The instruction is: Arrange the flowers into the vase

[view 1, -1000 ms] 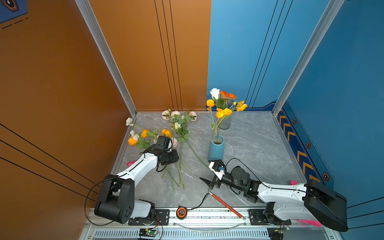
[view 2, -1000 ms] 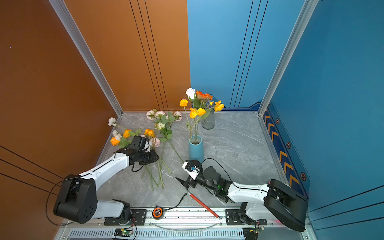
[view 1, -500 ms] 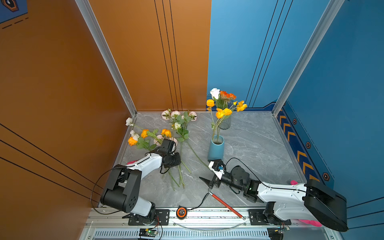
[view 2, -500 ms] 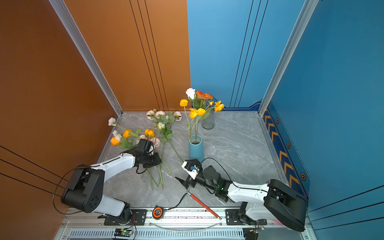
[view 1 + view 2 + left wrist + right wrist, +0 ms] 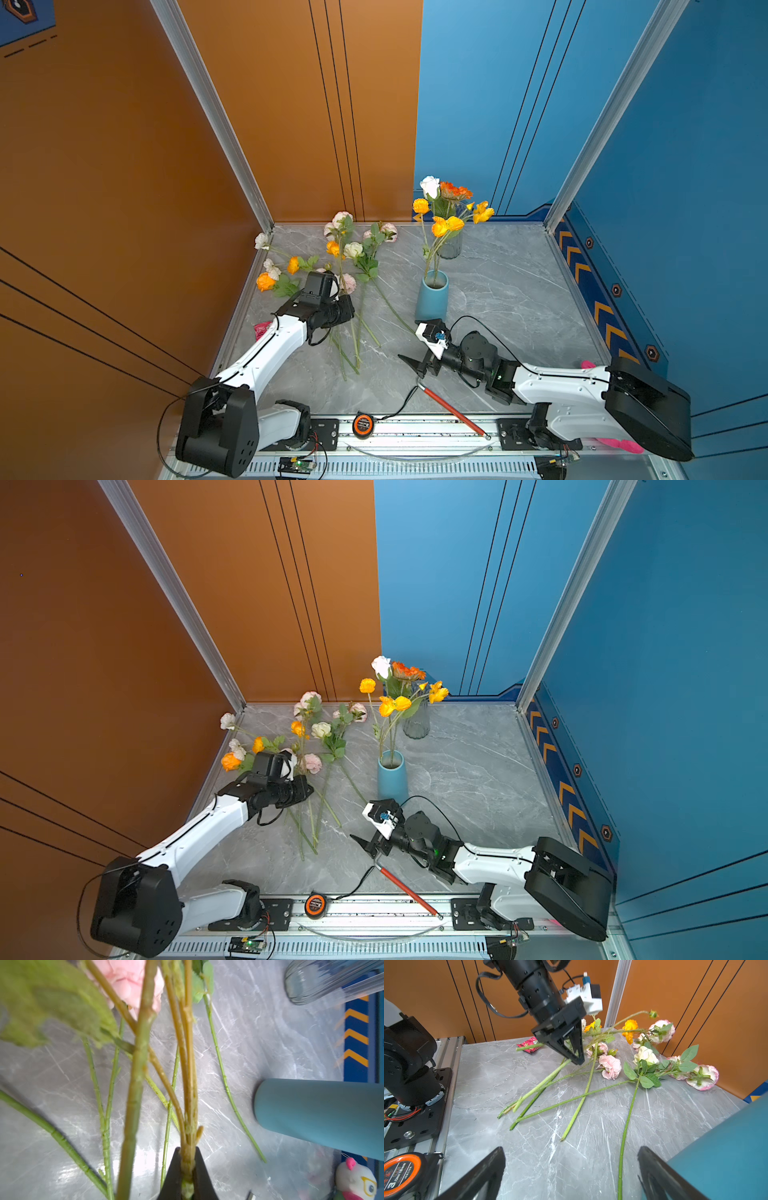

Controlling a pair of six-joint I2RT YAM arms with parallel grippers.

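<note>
Check the left hand (image 5: 187,1154) first: its jaws are together, clamped on one yellow-green stem (image 5: 188,1088) whose side shoots fan away from the grip. The right wrist view shows this stem passing through the jaws, with its cut end sticking out on the far side. The right hand (image 5: 571,1159) has its jaws wide apart and holds nothing. It sits low over the bench (image 5: 519,299), just beside the blue vase (image 5: 432,301) on the side nearer the arm bases. The loose flowers (image 5: 357,257) lie on the bench to the left of the blue vase in both top views, with their stems crossing. The blue vase stands upright and holds yellow-orange blooms (image 5: 446,224). A glass vase (image 5: 451,249) stands just behind it.
</note>
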